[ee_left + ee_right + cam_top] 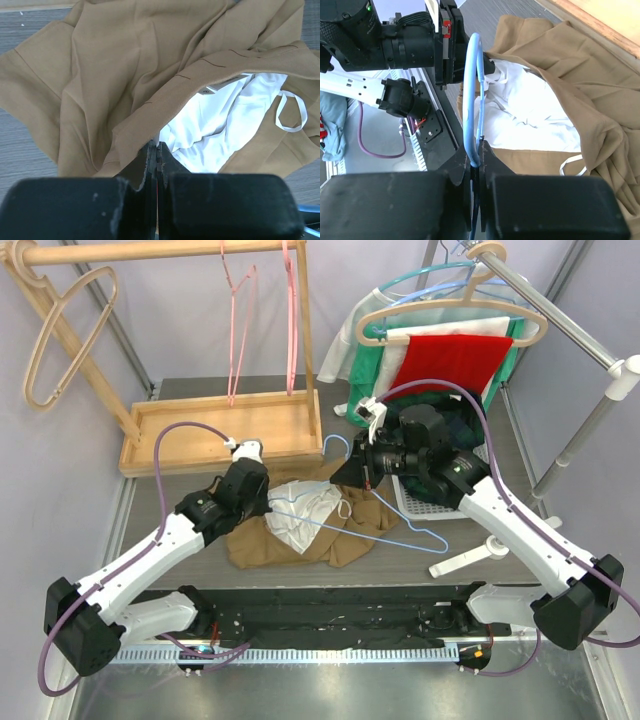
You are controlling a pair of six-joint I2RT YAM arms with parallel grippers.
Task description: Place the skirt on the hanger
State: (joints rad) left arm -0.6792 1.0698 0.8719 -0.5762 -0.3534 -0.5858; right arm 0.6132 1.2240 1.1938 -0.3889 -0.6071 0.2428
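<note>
Skirt (100, 75) looks soft, limp, light; L gripper (154, 150) pinches its firmer waistband (200, 82), prob. best hold; R gripper (475, 161) clamps hanger (472, 75).

The skirt (115, 75) is plain tan with thin darker stitch lines along its waistband, its lining (225, 120) is white, and the hanger (472, 100) is pale blue. The bench (400, 565) is grey with a faint wood-grain streak. Farther back are two pink hangers (240, 330), a light natural-wood rack (200, 430), a bright red cloth (450, 360), green garments (375, 370) and purple cables (160, 455) on the white-and-black arms.
</note>
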